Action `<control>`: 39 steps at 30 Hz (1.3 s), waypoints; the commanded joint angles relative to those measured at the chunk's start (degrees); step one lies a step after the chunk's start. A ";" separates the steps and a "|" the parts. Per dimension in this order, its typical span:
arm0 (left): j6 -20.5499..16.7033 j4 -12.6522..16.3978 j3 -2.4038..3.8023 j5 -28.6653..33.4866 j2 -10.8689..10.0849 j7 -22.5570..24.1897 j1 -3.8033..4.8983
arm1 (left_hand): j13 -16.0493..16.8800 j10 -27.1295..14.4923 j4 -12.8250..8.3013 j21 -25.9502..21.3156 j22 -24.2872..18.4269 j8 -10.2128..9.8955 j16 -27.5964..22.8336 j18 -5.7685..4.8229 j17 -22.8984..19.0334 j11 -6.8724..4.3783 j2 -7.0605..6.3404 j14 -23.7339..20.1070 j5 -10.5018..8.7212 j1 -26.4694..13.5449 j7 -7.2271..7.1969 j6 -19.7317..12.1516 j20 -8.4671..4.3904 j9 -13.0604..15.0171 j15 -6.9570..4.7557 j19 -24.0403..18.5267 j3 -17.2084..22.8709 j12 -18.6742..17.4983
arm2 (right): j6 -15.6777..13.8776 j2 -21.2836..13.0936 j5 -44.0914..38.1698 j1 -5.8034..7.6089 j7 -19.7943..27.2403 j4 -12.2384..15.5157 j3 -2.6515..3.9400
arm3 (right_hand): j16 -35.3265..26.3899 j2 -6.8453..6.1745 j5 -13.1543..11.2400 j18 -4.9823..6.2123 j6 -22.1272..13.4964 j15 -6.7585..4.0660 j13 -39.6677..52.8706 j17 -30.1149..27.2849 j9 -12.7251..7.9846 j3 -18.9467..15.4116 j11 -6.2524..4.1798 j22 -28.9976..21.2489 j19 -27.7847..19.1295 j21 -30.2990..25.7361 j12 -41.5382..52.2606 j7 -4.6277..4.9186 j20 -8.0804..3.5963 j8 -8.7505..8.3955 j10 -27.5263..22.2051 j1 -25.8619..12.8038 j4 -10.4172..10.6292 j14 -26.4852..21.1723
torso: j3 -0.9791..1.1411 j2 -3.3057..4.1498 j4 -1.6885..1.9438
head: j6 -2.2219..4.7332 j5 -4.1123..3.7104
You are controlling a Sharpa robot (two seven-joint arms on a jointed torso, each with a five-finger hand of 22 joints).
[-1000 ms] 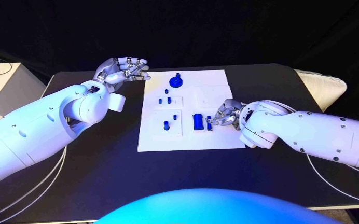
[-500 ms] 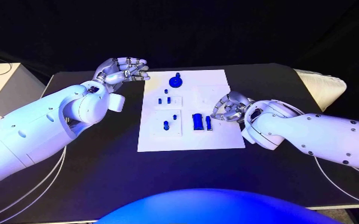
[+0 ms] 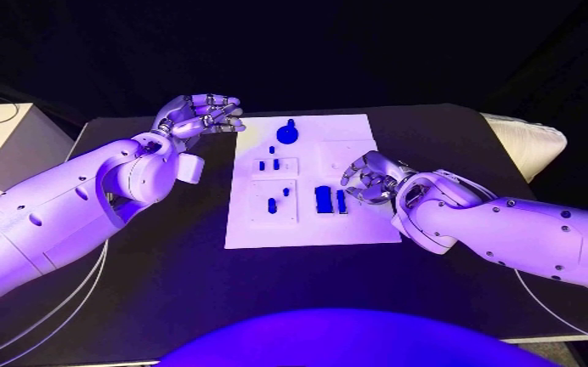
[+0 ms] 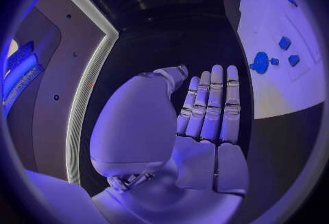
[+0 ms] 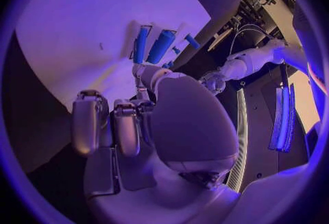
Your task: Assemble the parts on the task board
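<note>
The white task board (image 3: 355, 142) lies mid-table with blue parts on it: a round knob (image 3: 287, 133) at its far edge, small pegs (image 3: 268, 165) in the left half, and a wide block (image 3: 324, 200) beside a narrow block (image 3: 342, 201) near the middle. My right hand (image 3: 371, 178) hovers just right of the two blocks, fingers curled in and nothing in them (image 5: 113, 122). The blocks (image 5: 162, 45) lie just past its thumb. My left hand (image 3: 202, 115) is raised off the board's far left corner; its fingers (image 4: 209, 106) are partly curled and hold nothing.
The board (image 4: 274, 89) sits on a black table (image 3: 147, 248). A white box (image 3: 25, 142) stands at the table's far left, and a pale cushion-like thing (image 3: 529, 142) at its right edge.
My right hand has left the narrow block and drawn up and back toward the board's right side. Both blocks lie where they were. The left hand has not moved.
</note>
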 commanded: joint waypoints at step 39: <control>0.96 0.01 0.02 -0.05 0.08 0.29 0.03 | -0.09 -0.66 0.63 -0.52 -0.20 0.58 0.27 0.71 0.10 0.06 0.00 -0.45 0.04 -0.50 1.77 -0.62 0.04 -0.24 -0.01 0.50 0.15 0.41 | 5.92 1.50 -3.86 -0.65 -2.41 -0.80 0.01 | 0.35 2.35 -0.47 -0.56 1.94 -0.83 14.75 15.09 -0.36 0.41 -0.84 9.45 3.79 0.31 0.64 -0.88 -0.24 1.01 5.63 -3.55 0.68 5.98 | -0.01 0.01 -0.03 | 0.01 0.15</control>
